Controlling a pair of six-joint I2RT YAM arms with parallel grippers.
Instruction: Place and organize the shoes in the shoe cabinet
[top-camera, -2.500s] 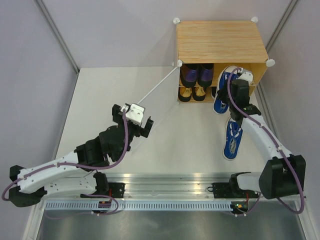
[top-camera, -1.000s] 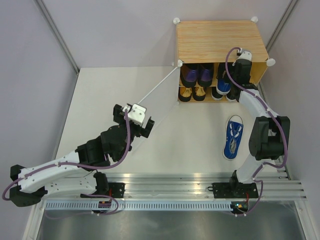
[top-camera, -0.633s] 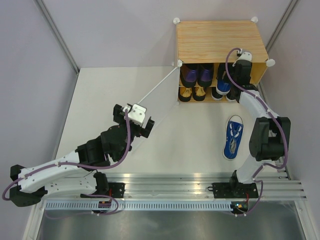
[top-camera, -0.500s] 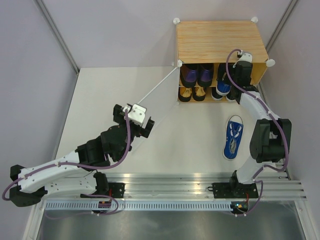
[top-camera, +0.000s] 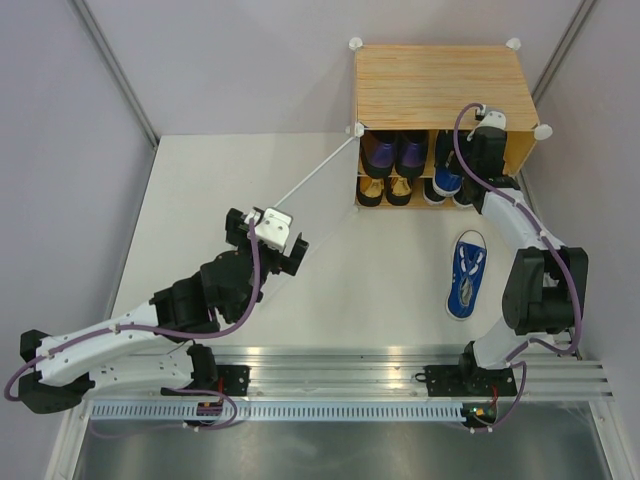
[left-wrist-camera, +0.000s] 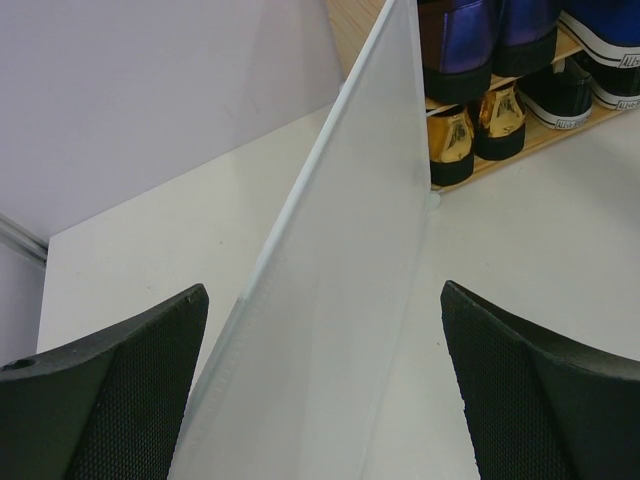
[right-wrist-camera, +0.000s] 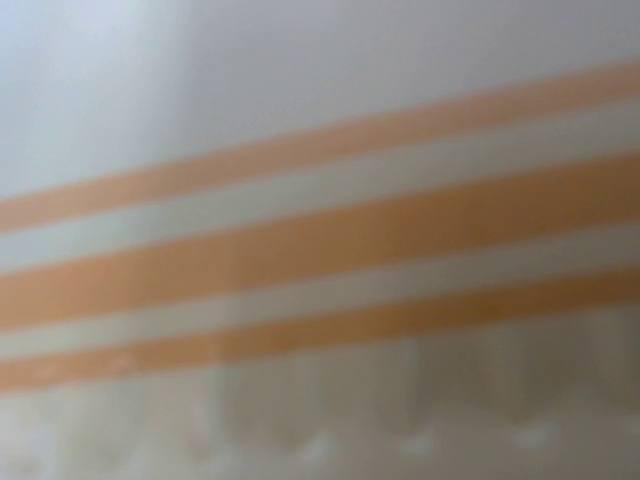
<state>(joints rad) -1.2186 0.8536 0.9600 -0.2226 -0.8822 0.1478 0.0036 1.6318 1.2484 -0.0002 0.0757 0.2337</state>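
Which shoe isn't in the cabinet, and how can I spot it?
Find the wood-grain shoe cabinet at the back right. Just in front of its open side, one blue sneaker lies alone on the white table. It is the only shoe outside the cabinet, and its white laces face up.

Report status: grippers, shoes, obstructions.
Left gripper open astride door panel. Right gripper at cabinet upper shelf, jaws hidden. One blue sneaker on table. No obstruction seen.

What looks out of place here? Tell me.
One blue sneaker lies alone on the table, outside the cabinet; the other shoes sit on its shelves. The door stands open.
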